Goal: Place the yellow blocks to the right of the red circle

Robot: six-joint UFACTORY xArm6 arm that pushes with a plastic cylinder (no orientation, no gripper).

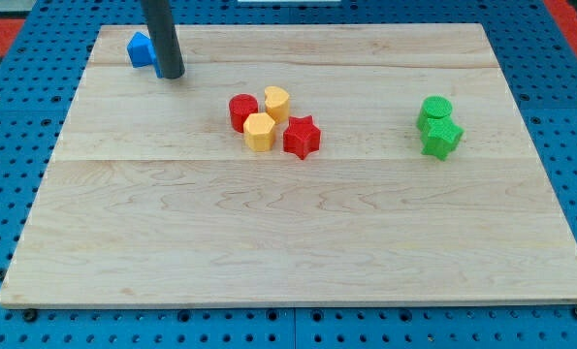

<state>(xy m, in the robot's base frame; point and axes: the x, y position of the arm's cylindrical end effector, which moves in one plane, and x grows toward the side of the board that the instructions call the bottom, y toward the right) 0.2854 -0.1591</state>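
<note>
The red circle (242,111) stands near the middle of the wooden board (298,233). A yellow round-topped block (276,102) touches it on its right, slightly toward the view's top. A yellow hexagon (259,133) sits just below and right of the circle, touching it. A red star (302,137) lies right of the hexagon. My tip (171,74) is far off at the view's top left, right next to a blue block (141,49), well apart from the yellow blocks.
Two green blocks, a round one (435,110) and a star-like one (442,137), sit together at the view's right. The blue pegboard table (16,116) surrounds the board.
</note>
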